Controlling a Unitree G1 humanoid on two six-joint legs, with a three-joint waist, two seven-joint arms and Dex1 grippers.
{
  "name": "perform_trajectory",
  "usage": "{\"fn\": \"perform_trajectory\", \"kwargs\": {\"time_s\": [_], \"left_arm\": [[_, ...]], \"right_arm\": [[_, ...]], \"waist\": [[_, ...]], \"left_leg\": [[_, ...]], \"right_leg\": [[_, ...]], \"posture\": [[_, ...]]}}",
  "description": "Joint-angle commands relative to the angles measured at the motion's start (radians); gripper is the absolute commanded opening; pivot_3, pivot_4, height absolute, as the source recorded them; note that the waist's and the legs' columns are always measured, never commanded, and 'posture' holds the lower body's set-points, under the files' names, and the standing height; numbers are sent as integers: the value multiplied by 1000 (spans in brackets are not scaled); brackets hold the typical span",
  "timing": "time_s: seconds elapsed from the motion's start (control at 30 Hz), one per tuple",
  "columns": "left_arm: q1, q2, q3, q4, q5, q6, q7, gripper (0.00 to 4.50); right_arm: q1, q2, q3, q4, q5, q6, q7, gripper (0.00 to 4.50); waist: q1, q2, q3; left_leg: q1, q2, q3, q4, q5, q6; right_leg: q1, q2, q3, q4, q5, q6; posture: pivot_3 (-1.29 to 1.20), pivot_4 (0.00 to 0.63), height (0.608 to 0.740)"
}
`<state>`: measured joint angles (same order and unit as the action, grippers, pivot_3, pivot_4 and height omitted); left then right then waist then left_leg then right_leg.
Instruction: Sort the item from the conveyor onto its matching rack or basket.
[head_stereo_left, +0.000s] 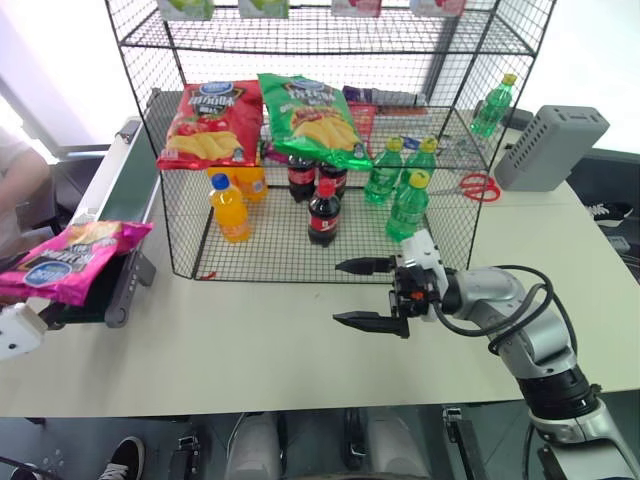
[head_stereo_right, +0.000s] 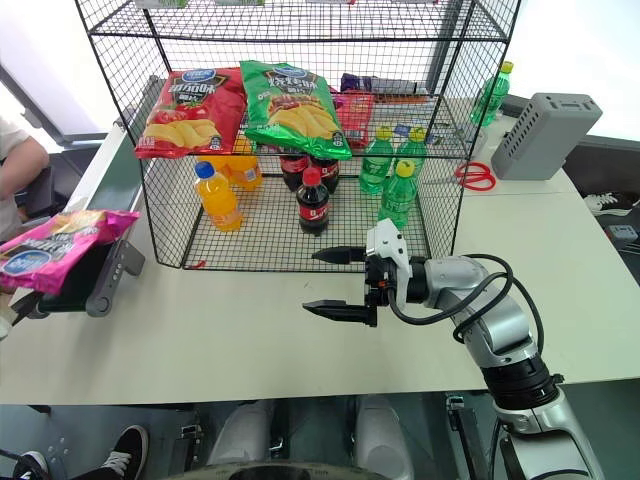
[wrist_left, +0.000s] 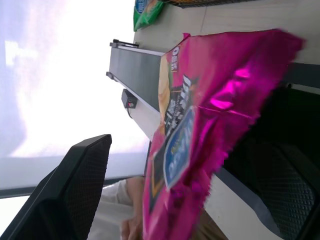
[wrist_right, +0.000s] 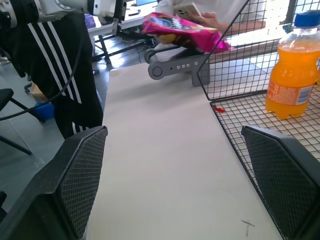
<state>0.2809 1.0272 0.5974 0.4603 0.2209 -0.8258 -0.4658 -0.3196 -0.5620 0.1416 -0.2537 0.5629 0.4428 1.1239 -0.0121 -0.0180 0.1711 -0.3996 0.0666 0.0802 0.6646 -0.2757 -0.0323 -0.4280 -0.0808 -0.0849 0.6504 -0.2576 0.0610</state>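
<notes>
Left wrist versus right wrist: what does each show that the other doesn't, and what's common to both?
Left wrist alone: the green chip bag and the conveyor belt running its length.
Right wrist alone: an orange soda bottle on the rack floor, bare table, and the conveyor's end with its buttons.
Both: the pink bag at the conveyor's end, a person's hand beyond it, and each gripper's own open fingers.

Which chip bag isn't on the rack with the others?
The pink chip bag. It lies at the end of the conveyor, while the red chip bag and green chip bag lie on the black wire rack.
</notes>
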Motion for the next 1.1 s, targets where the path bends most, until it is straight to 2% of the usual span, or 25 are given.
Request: {"fn": "perform_trajectory", "kwargs": {"time_s": [0.03,0.07,0.17,0.4,0.47,0.57,0.63,0.77,0.83,0.97,1.03,1.1], "left_arm": [[-15,27,-31,28,3,5,22,4500],[-19,27,-44,30,-8,9,15,4500],[-37,26,-86,44,-38,31,-12,3619],[-67,19,-133,38,-79,43,-30,103],[-69,18,-121,22,-114,50,-35,20],[-87,-18,-77,-65,-356,138,-126,20],[-88,-31,-57,-111,-463,191,-180,20],[-4,-66,117,-373,-1061,645,-486,20],[85,-51,214,-455,-1280,932,-581,20],[272,-6,369,-559,-1615,1441,-697,20],[332,-1,407,-617,-1738,1613,-708,20],[344,-14,380,-705,-1841,1714,-678,20]], "right_arm": [[5,-5,-23,-36,9,-12,-3,4474],[6,-8,-25,-40,10,-11,-3,4474],[11,-26,-28,-53,10,-9,5,4500],[10,-28,-36,-52,10,-14,-7,4500],[12,-24,-35,-55,8,-19,-13,4500],[11,-25,-35,-49,5,-25,-16,4500],[10,-25,-37,-43,5,-28,-17,4500],[7,-42,-47,-10,-8,-54,1,4500],[3,-46,-55,3,-5,-59,8,4500],[-15,-58,-85,18,36,-24,26,4500],[-19,-68,-104,2,88,33,35,4500],[-18,-87,-128,-32,187,142,42,4500]], "waist": [[0,0,0],[-1,0,0],[0,0,0],[0,-1,0],[0,-1,0],[0,-1,0],[1,-1,-1],[-7,-1,-1],[-11,-1,0],[-8,0,0],[-5,-1,0],[5,-1,0]], "left_leg": [[0,0,0,0,0,0],[0,0,0,0,0,0],[0,0,0,0,0,0],[0,0,0,0,0,0],[0,0,0,0,0,0],[0,0,0,0,0,0],[0,0,0,0,0,0],[0,0,0,0,0,0],[0,1,-1,0,0,0],[2,0,0,0,0,0],[2,0,-1,0,0,0],[3,0,-1,0,0,0]], "right_leg": [[0,0,0,0,0,0],[0,0,0,0,0,0],[0,0,0,0,0,0],[0,0,0,0,0,0],[0,0,0,0,0,0],[0,0,0,0,0,0],[0,-1,0,1,0,0],[0,-1,0,1,0,0],[0,0,0,1,0,0],[0,1,1,2,0,0],[1,1,1,2,0,0],[2,0,1,1,0,0]], "posture": [[0,150,737],[0,150,737],[0,150,737],[0,150,737],[0,150,737],[0,150,737],[0,150,737],[0,150,737],[0,150,737],[0,150,737],[0,150,737],[0,150,737]]}}
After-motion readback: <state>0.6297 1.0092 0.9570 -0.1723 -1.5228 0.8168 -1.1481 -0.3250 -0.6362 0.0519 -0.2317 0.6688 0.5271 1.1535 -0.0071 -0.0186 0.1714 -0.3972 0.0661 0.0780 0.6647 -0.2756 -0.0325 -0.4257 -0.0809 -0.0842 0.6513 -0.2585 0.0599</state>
